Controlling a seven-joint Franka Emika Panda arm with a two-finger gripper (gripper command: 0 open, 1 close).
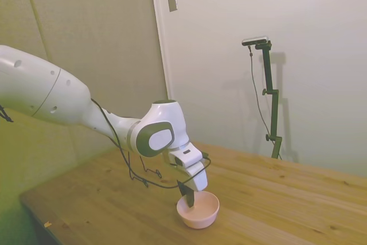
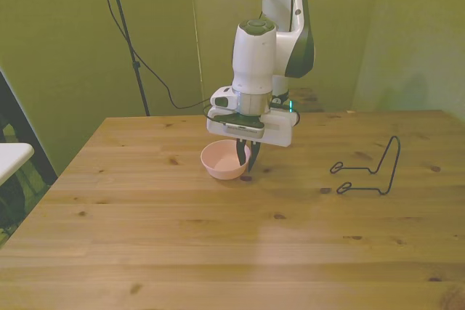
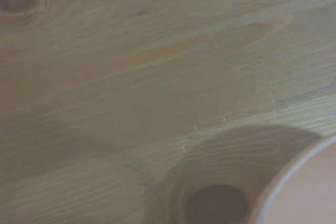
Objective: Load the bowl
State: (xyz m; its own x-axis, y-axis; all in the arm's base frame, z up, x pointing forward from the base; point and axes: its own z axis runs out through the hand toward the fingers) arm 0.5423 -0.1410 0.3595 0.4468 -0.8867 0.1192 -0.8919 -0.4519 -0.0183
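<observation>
One small round pale-pink plastic bowl (image 2: 224,160) stands upright on the wooden counter (image 2: 218,245), a little left of centre in the front view and at lower centre in the side view (image 1: 199,210). One thin black wire rack (image 2: 371,170) stands at the right of the front view, well apart from the bowl, with bare wood between them.

The single white arm's claw (image 2: 245,162) hangs over the bowl's rim on the front view's right side. Its dark fingers (image 2: 240,156) point down and are drawn close together across that rim, one inside the bowl and one outside, so the claw appears closed on the bowl's wall. In the side view the claw (image 1: 188,199) meets the rim on the bowl's left side. The bowl's base is on the counter.

In the wrist view only a curved slice of the bowl's rim (image 3: 294,182) shows, blurred, with a dark knot (image 3: 218,203) in the wood just beside it.

Wide bare wood lies across the lower half of the front view. The counter's near edge in the side view runs along the lower left, some way from the bowl.
</observation>
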